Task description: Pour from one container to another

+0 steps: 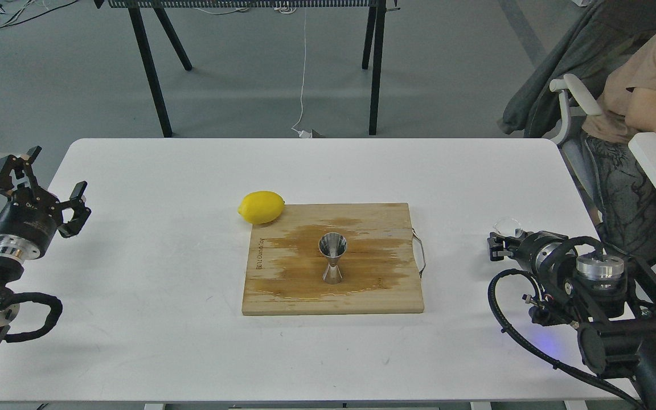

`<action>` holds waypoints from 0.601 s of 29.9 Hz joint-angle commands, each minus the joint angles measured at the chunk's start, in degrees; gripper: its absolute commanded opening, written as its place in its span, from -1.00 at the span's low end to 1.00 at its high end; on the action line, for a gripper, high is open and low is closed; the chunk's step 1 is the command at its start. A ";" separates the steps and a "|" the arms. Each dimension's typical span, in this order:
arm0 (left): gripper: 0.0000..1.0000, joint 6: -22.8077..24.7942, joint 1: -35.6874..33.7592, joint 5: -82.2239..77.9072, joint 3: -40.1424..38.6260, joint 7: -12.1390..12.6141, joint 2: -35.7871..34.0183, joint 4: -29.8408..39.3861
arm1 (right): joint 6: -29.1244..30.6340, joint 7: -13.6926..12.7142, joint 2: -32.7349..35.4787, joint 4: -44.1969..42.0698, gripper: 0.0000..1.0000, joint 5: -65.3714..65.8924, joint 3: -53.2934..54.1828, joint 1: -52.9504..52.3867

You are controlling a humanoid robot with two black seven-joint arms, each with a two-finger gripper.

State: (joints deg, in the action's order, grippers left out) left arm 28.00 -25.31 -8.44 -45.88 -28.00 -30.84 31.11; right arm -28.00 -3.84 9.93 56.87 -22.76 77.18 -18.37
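A: Jigger [332,257] stands upright mid-board; clear cup [508,227], well right of it, looks pinched in the right gripper [497,245].
B: Left gripper's [54,185] jaws are spread, empty. Cup should be carried level, tipped slowly above the jigger's mouth.

White counter [151,296], rectangular with rounded corners. Resting on it: one wooden cutting board [373,296], near centre, wet-stained across the middle, metal handle at its right edge; one yellow lemon [261,206], touching the board's far left corner.
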 commanded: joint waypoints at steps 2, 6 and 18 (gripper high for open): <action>0.96 0.00 0.00 0.00 0.00 0.00 -0.19 0.00 | 0.00 -0.03 0.00 0.17 0.03 0.00 -0.02 0.17; 0.96 0.00 0.00 0.00 0.00 0.00 -0.37 0.00 | 0.00 -0.03 -0.09 0.52 0.12 0.00 -0.02 0.35; 0.96 0.00 0.00 0.00 -0.09 0.00 -0.37 0.00 | 0.00 -0.12 -0.17 0.96 0.58 -0.09 -0.10 0.70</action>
State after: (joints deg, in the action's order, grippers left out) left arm 28.00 -25.31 -8.43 -45.93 -28.00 -31.20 31.11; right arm -28.00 -3.92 9.76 57.64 -22.85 77.08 -17.74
